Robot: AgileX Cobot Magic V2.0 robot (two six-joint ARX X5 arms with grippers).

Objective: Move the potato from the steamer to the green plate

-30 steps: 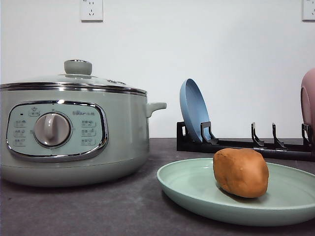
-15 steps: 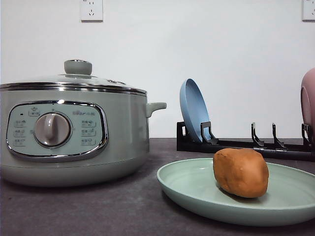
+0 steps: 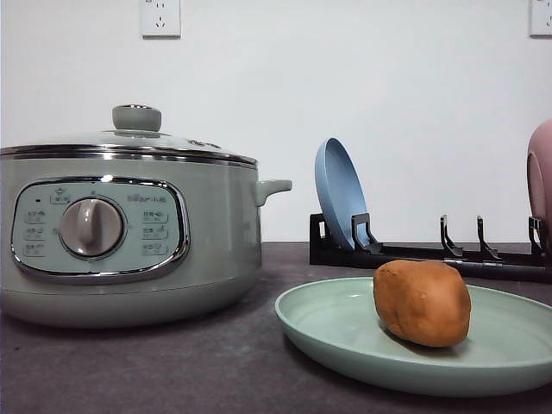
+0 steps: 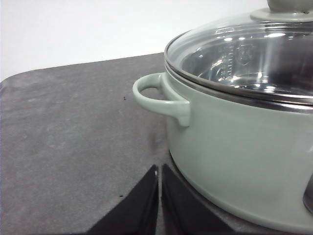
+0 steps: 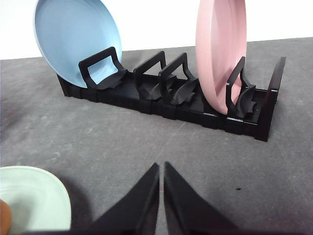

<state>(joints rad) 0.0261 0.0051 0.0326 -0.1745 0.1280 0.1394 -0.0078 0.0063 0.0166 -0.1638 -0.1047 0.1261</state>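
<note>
Potato (image 3: 423, 303) sits on the green plate (image 3: 345, 332), near plate centre in the front view, resting on the plate floor, nothing touching it. Plate is flat on the dark table (image 3: 172, 371), front right.

Steamer (image 3: 129, 233) is to the left of the plate, apart from it, with a strip of bare table between them. Lid (image 3: 136, 129) is on, knob on top, dial facing the front camera. In my left wrist view the glass lid is seated on the chrome rim and the side handle (image 4: 159, 98) sticks out towards the open table.

My left gripper (image 4: 159, 196): fingers pressed together, just a thin seam between the tips, nothing held. It is low over the table just beside the steamer wall, below the handle.

My right gripper (image 5: 161, 196): same, tips closed against each other, empty. It is over bare table, with the plate's rim at the edge of the right wrist view and a sliver of potato in the corner.

Behind the plate: black dish rack (image 5: 195, 105). Blue plate (image 5: 76, 41) stands upright in one end slot, pink dish (image 5: 220, 49) upright near the other end, the slots between them free.

Two wall sockets (image 3: 160, 17) are on the white wall behind.
</note>
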